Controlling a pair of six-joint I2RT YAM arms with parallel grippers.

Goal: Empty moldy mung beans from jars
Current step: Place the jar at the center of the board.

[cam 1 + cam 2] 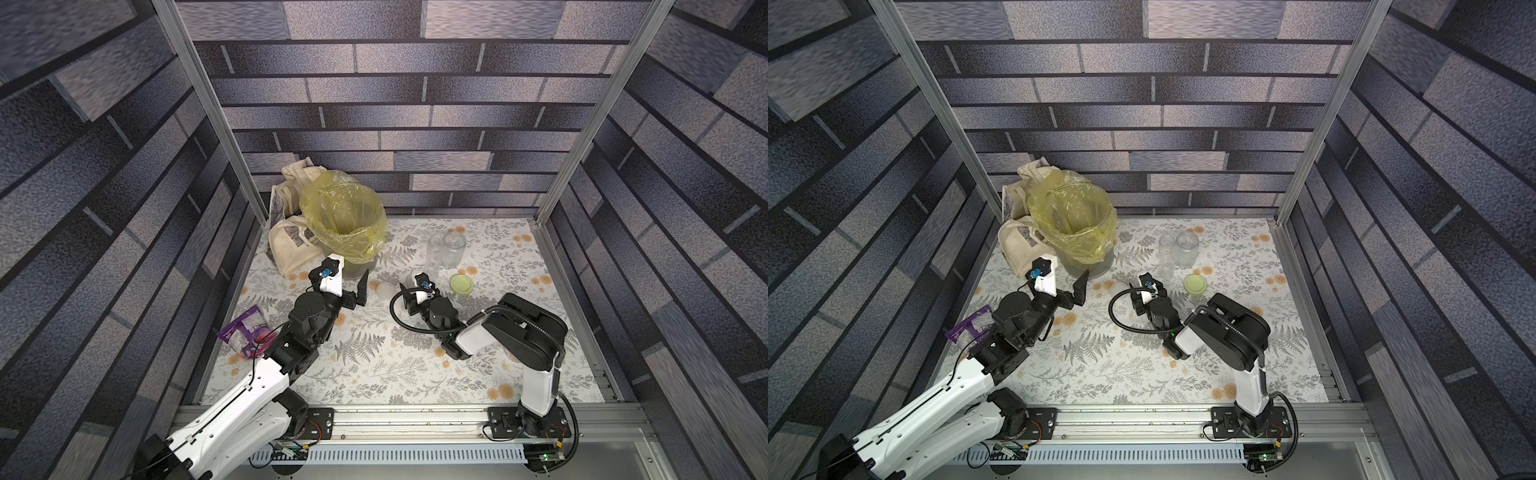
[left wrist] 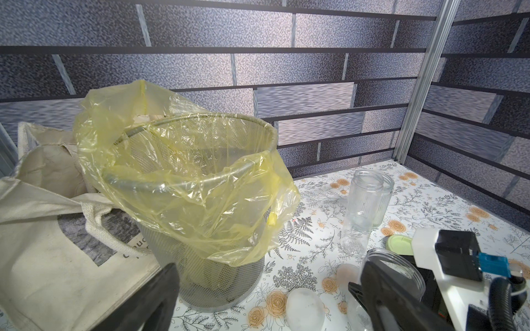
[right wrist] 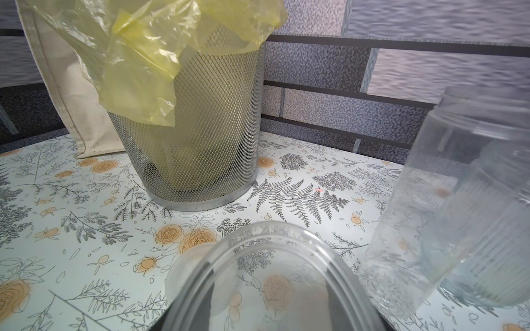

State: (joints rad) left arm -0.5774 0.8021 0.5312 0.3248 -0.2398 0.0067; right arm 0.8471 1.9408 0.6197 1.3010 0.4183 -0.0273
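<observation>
My right gripper is shut on a short clear jar, open-mouthed and with nothing inside; in both top views the wrist covers most of it. A tall narrow jar and a wider jar stand lidless and clear behind it. My left gripper hangs open beside the grey mesh bin, holding nothing. A dull olive mass shows low behind the bin's mesh; single mung beans are too small to tell.
The bin wears a yellow bag. A pale green lid and a frosted lid lie on the floral table. A cream tote bag leans behind the bin. A purple packet lies at the left edge.
</observation>
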